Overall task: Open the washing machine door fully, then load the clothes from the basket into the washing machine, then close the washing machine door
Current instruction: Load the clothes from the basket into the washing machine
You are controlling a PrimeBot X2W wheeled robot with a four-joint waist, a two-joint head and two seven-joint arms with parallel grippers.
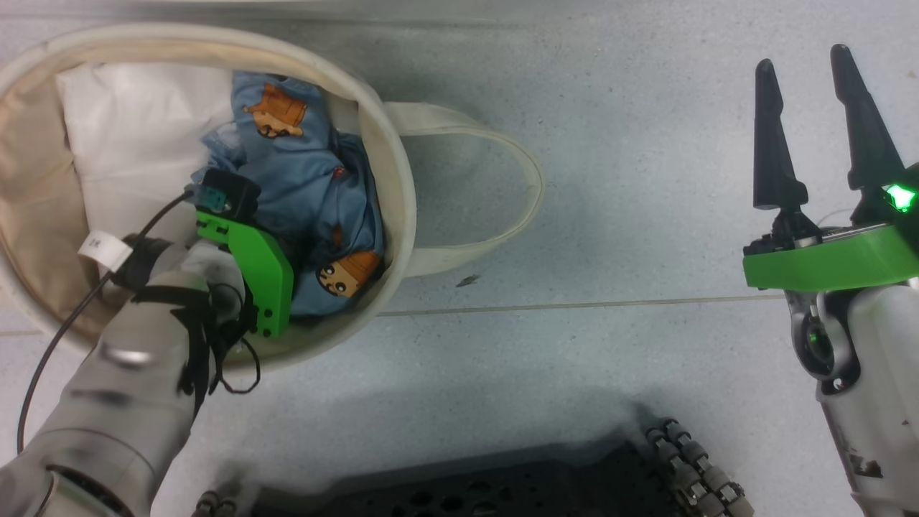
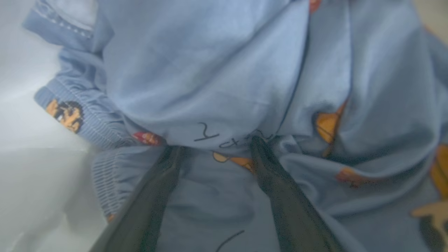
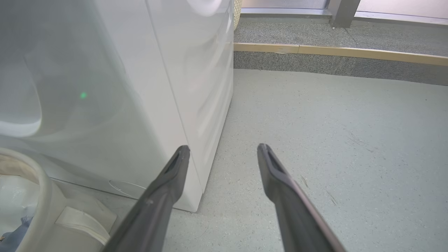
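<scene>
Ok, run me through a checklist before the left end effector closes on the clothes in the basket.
1. Left end effector open: ok.
2. Its tips pushed into the blue bear clothes: ok.
3. White lining outside the jaws: ok, it lies under the clothes.
4. Right end effector open, away from the basket: ok.
5. Washing machine door fully open: cannot tell.

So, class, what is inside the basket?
The basket holds blue bear-print clothes on a white lining; the open left gripper reaches into the clothes. Anything underneath them is covered.
</scene>
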